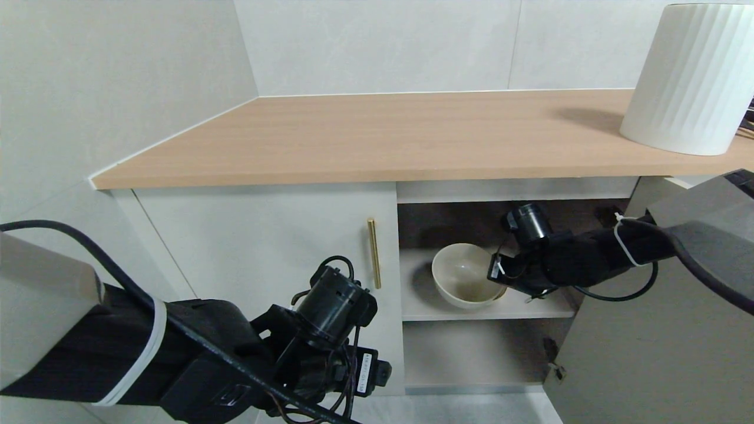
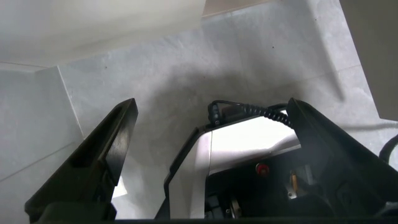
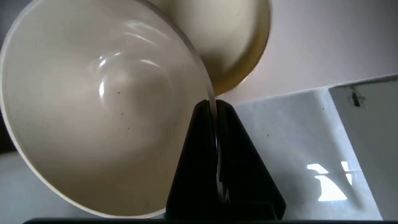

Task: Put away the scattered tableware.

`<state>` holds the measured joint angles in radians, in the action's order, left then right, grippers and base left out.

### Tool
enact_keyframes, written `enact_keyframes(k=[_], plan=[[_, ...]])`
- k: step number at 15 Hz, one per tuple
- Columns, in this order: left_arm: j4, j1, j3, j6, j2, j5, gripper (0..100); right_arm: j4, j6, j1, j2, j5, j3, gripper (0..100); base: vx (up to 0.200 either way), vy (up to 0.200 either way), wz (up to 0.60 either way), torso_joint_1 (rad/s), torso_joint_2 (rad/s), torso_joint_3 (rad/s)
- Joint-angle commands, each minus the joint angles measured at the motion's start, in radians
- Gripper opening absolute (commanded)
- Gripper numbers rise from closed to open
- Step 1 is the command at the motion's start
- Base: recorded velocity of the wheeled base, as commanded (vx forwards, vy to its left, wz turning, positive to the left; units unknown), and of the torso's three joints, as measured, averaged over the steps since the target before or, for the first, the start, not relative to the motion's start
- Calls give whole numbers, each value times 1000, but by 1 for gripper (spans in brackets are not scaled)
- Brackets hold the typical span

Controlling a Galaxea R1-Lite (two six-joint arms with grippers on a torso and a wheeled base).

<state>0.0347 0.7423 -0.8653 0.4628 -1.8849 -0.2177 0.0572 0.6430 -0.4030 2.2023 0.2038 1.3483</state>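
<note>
Head view: a cream bowl (image 1: 462,277) is held tilted over the upper shelf (image 1: 530,307) inside the open right half of a white cabinet, its mouth facing outward and up. The right gripper (image 1: 499,275) reaches into that compartment and is clamped on the bowl's rim at the side nearest the open door (image 1: 648,353). In the right wrist view a dark finger (image 3: 214,162) pinches the thin rim, with the bowl's glossy inside beside it. Just behind the bowl there is a second pale dish (image 3: 249,43) with a yellowish edge; whether the two touch I cannot tell. The left gripper (image 2: 211,112) hangs low in front of the closed left door (image 1: 265,235), near the bottom of the brass handle (image 1: 374,253), and its two fingers (image 2: 106,155) are spread wide apart with nothing between them. Above, on the wooden countertop (image 1: 383,135), a white ribbed cylinder (image 1: 689,76) stands at the far right
</note>
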Motion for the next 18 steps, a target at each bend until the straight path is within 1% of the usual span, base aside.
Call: enact_keyframes(k=[1, 3, 6, 10, 18], plan=[[1, 0, 0, 0, 0, 0, 100, 3, 3, 15, 22, 12, 20, 0, 0, 0, 0, 0, 0, 0], [1, 0, 0, 0, 1, 0, 100, 3, 4, 29, 42, 25, 40, 0, 0, 0, 0, 0, 0, 0], [1, 0, 0, 0, 0, -9, 100, 29, 3, 39, 71, 74, 55, 0, 0, 0, 0, 0, 0, 0], [1, 0, 0, 0, -3, -12, 100, 41, 3, 56, 86, 85, 63, 0, 0, 0, 0, 0, 0, 0], [1, 0, 0, 0, -2, -14, 100, 42, 3, 61, 106, 95, 77, 0, 0, 0, 0, 0, 0, 0]])
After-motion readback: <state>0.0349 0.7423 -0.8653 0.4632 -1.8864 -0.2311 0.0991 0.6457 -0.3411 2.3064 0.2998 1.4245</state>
